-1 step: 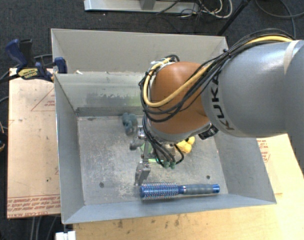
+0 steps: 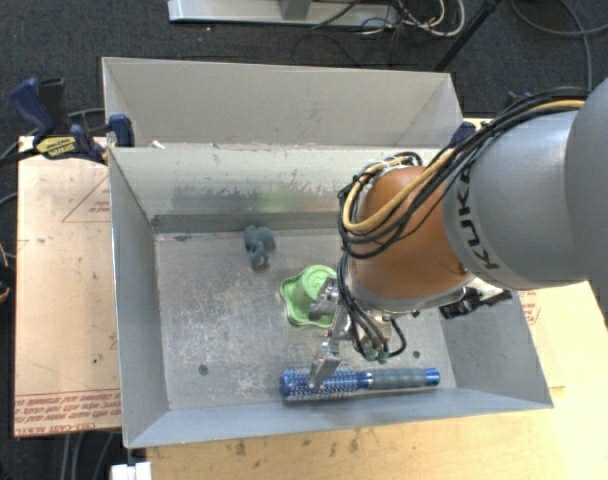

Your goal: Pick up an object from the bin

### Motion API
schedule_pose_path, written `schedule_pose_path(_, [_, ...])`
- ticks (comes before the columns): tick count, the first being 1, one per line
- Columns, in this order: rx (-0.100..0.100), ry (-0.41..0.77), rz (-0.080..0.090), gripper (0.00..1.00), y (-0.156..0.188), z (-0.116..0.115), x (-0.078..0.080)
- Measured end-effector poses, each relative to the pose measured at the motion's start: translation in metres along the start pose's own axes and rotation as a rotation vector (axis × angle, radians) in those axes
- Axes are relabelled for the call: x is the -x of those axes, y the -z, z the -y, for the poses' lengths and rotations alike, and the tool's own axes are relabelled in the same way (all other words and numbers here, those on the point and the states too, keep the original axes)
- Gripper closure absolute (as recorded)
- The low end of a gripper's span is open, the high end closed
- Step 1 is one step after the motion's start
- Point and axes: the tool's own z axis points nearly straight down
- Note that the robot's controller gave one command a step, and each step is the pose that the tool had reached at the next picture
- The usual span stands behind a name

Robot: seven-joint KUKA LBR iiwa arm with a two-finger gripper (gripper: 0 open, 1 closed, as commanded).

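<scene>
The arm [image 2: 544, 198] reaches into the grey metal bin [image 2: 134, 298] from the right, its orange cover [image 2: 404, 238] ringed with black and yellow cables [image 2: 359, 203] and hanging over the right half of the floor. Below the cover the gripper [image 2: 324, 368] points down towards the front of the bin, its tip at the bristled head of a blue hairbrush [image 2: 384, 379]. The hairbrush lies flat along the front wall, its bristled head to the left and its smooth handle running to the right, roughly parallel to that wall. The gripper's tip meets the head about midway along the bristles; whether it touches the brush cannot be told from this angle, and neither can whether the jaws are open or closed, since they are seen edge-on and overlap the bristles. Just behind the gripper, near the middle of the floor, sits a crumpled light green plastic piece [image 2: 306, 293], partly hidden by the wrist. A small grey-blue lump [image 2: 257, 245] lies well apart from both, close to the back wall
</scene>
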Motion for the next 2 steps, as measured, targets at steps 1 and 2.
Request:
schedule_pose_path(1, [0.009,0.367,0.028,0.0,-0.0526,0.0243,0.0005])
schedule_pose_path(2, [0.007,0.368,0.021,1.0,-0.053,0.0254,-0.0012])
